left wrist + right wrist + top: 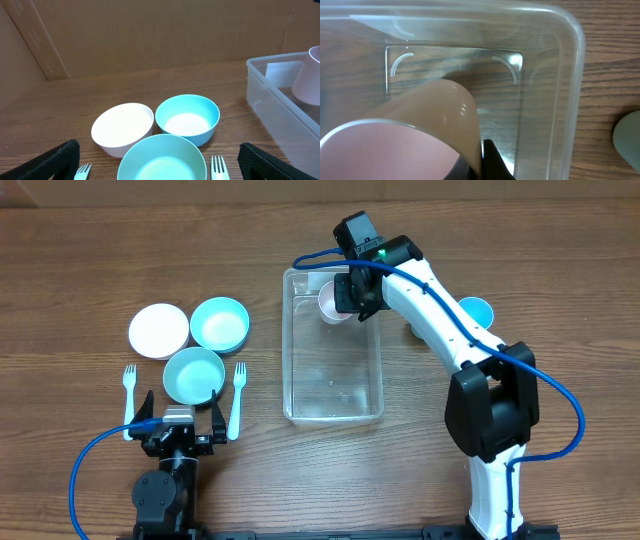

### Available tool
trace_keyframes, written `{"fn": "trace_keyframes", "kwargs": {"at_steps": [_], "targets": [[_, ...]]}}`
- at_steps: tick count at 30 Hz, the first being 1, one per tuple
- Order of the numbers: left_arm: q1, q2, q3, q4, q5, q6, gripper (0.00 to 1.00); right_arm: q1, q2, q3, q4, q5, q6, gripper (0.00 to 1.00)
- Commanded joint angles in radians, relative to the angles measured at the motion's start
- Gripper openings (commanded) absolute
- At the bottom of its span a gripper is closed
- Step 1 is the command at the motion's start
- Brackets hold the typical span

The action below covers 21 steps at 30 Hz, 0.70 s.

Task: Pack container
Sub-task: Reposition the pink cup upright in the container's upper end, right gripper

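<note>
Overhead, nearest the bases: left gripper [181,412] hovers high by the table edge, jaws spread wide with nothing between them, white forks [237,395] lying either side.
Just beyond: two teal bowls [193,375] and a white bowl [158,330] huddle together, well apart from the tub.
Mid-table: container [290,360], clear, its long axis running away from the bases; its floor looks bare.
Far end: right gripper [352,292] is clamped on a pale pink cup [333,302], tilted, about at rim height over the tub's far end.
Right wrist: cup [405,140] fills the foreground, with the tub's far corner [570,75] below and ahead; I cannot tell whether the cup touches the floor.
Deciding relation: the tub floor lies straight beneath the cup, so the right arm is much the nearer and probably needs only to lower and let go.
</note>
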Motion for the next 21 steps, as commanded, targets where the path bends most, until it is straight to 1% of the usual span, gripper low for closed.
{"fn": "trace_keyframes", "kwargs": {"at_steps": [1, 8, 12, 14, 15, 17, 19, 21], "targets": [[0.000, -0.009, -0.005, 0.002, 0.012, 0.019, 1.00, -0.007, 0.047, 0.026, 0.002, 0.016, 0.004, 0.04], [0.000, -0.009, -0.005, 0.002, 0.012, 0.019, 1.00, -0.007, 0.064, 0.026, 0.003, 0.043, 0.004, 0.04], [0.000, -0.009, -0.005, 0.002, 0.012, 0.019, 1.00, -0.007, 0.064, 0.026, -0.006, 0.042, 0.004, 0.17], [0.000, -0.009, -0.005, 0.002, 0.012, 0.019, 1.00, -0.007, 0.064, 0.026, -0.009, 0.042, 0.003, 0.28], [0.000, -0.009, -0.005, 0.002, 0.012, 0.019, 1.00, -0.007, 0.064, 0.026, -0.011, 0.042, 0.003, 0.37], [0.000, -0.009, -0.005, 0.002, 0.012, 0.019, 1.00, -0.007, 0.064, 0.026, -0.014, 0.042, 0.003, 0.45], [0.000, -0.009, -0.005, 0.002, 0.012, 0.019, 1.00, -0.007, 0.064, 0.027, -0.016, 0.042, 0.000, 0.53], [0.000, -0.009, -0.005, 0.002, 0.012, 0.019, 1.00, -0.007, 0.064, 0.028, -0.016, 0.042, 0.000, 0.56]]}}
